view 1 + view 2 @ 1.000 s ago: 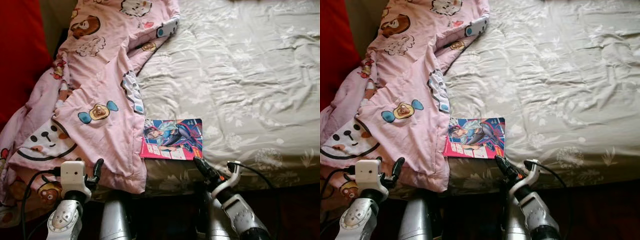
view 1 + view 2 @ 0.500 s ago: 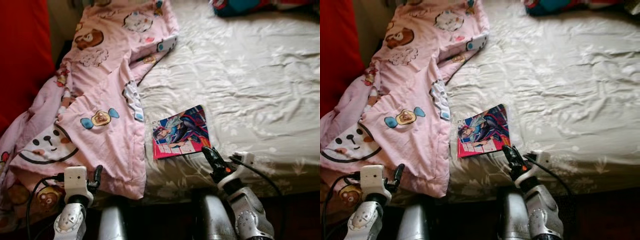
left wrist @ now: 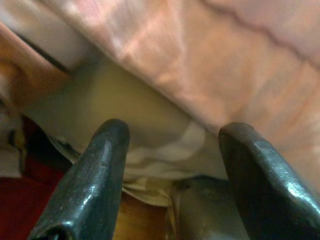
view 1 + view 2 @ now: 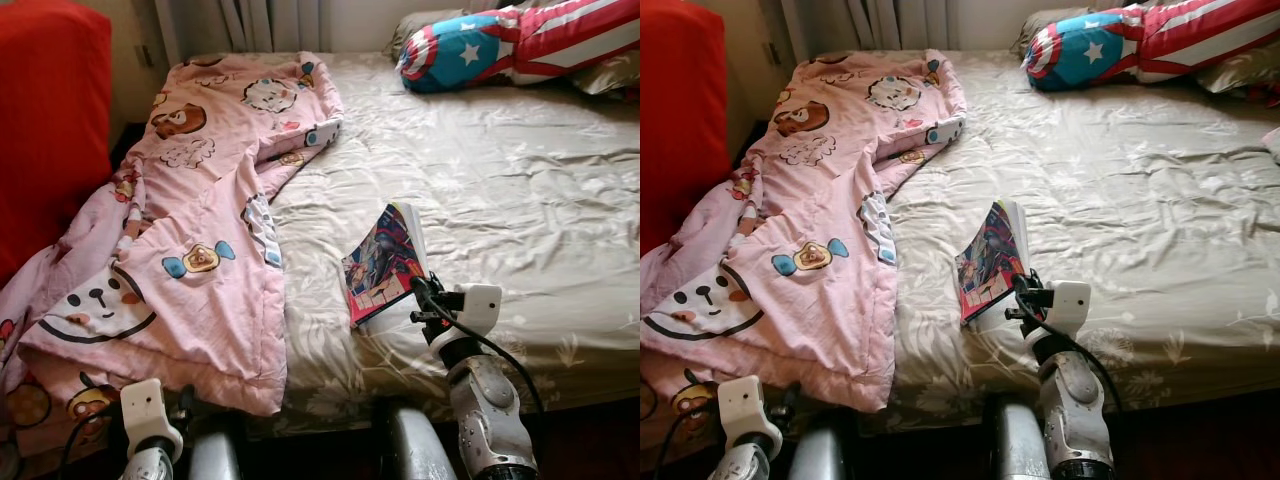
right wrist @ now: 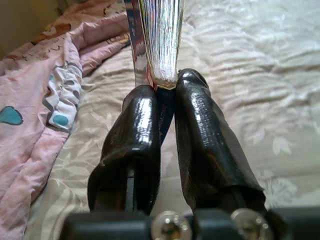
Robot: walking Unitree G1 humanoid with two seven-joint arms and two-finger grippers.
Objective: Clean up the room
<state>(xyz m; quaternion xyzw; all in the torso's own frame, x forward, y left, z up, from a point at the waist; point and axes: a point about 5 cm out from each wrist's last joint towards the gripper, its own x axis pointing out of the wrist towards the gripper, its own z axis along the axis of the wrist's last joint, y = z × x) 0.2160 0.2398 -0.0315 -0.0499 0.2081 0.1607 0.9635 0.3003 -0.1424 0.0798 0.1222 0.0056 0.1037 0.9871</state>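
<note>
The comic book [image 4: 384,262] stands tilted on edge above the beige floral bedsheet [image 4: 520,200], near the bed's front edge and just beside the hem of the pink cartoon-print blanket [image 4: 190,230]. Its bright cover faces the blanket and its pages fan slightly at the far end. The right gripper [image 5: 167,92] pinches it at one lower corner, black fingers [image 5: 135,135] closed tight on the thin stack of pages.

A corner pinch on a floppy book is a weak hold, so the lift probably goes best slow and level, with the book kept hanging vertical so it cannot swing and peel out of the grip. It should clear the sheet fully before it is carried anywhere.

The left gripper [image 3: 172,165] hangs low by the bedside under the blanket's overhang, its fingers spread wide on nothing. Farther off, a star-and-stripe shield cushion [image 4: 460,50] lies at the head of the bed.
</note>
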